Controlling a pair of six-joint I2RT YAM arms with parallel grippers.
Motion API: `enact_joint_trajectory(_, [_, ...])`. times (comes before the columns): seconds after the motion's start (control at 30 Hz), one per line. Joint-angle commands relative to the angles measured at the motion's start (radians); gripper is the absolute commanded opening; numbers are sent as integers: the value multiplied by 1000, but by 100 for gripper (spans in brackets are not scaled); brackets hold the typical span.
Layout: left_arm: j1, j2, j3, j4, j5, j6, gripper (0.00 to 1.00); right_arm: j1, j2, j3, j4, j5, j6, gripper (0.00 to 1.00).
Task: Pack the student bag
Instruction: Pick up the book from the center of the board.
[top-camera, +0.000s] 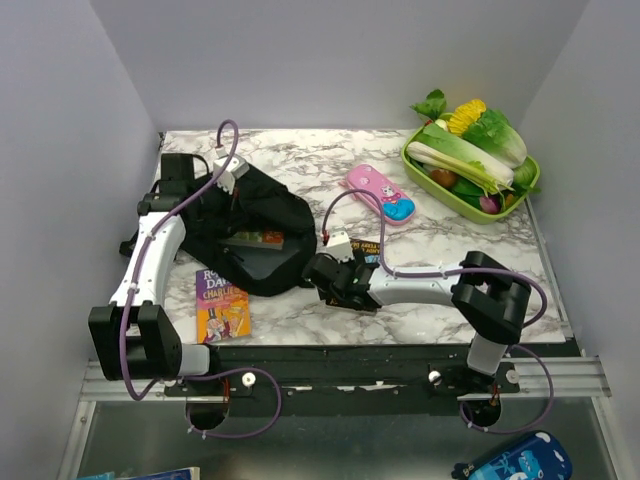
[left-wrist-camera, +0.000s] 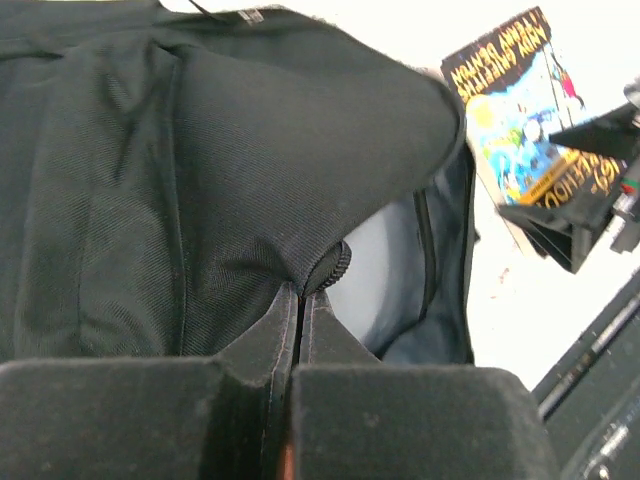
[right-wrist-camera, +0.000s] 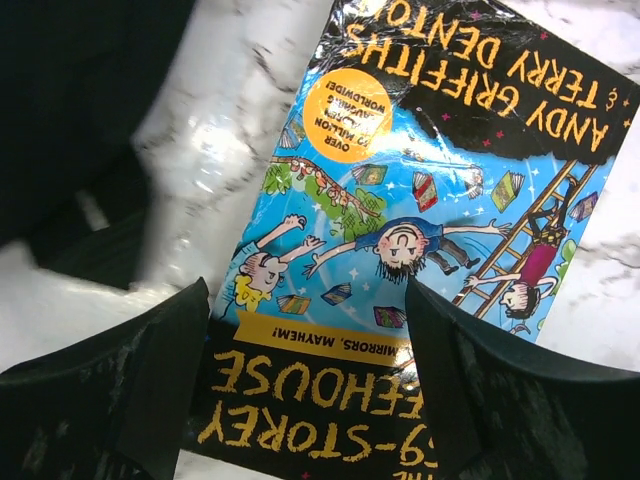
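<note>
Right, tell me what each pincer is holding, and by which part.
Left pincer: shut on the black soft fabric backpack, pinching its zippered opening edge. Right pincer: open, astride the title end of the blue paperback treehouse book, gripping nothing.

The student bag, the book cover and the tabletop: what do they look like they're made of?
The student bag: matte black woven fabric, fine weave and soft folds visible. The book cover: glossy printed paper or card, glare patches. The tabletop: polished marble look, grey veins; stone or laminate, unclear.
</note>
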Motion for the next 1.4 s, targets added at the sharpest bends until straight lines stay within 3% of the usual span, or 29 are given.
enact_joint_trajectory(0.0, [-50, -22, -34, -46, 122, 40, 0, 1, 17, -11, -216, 60, 23, 90])
enact_joint_trajectory(0.2, [-51, -67, -57, -43, 112, 41, 0, 0, 67, 102, -259, 73, 19, 93])
enact_joint_trajectory(0.53, [-50, -119, -117, -44, 81, 55, 0, -2, 152, 89, -249, 47, 71, 93])
enact_joint_trajectory(0.8, [-50, -122, -115, -31, 67, 60, 0, -2, 111, -38, -226, 22, 124, 81])
enact_joint_trajectory(1.03, [-50, -126, -121, -14, 55, 46, 0, -2, 25, -97, -201, 8, 128, 42])
enact_joint_trajectory(1.1, [-50, -125, -121, -8, 50, 46, 0, -2, -33, -103, -194, 8, 112, 35])
enact_joint_trajectory(1.2, [-50, -122, -117, -3, 49, 43, 0, -2, -127, -106, -195, 19, 69, 10])
enact_joint_trajectory(1.3, [-50, -119, -104, 0, 49, 37, 0, -2, -233, -109, -207, 43, 29, 1])
enact_joint_trajectory(1.37, [-50, -116, -100, 0, 52, 32, 0, -2, -297, -117, -207, 57, -9, 1])
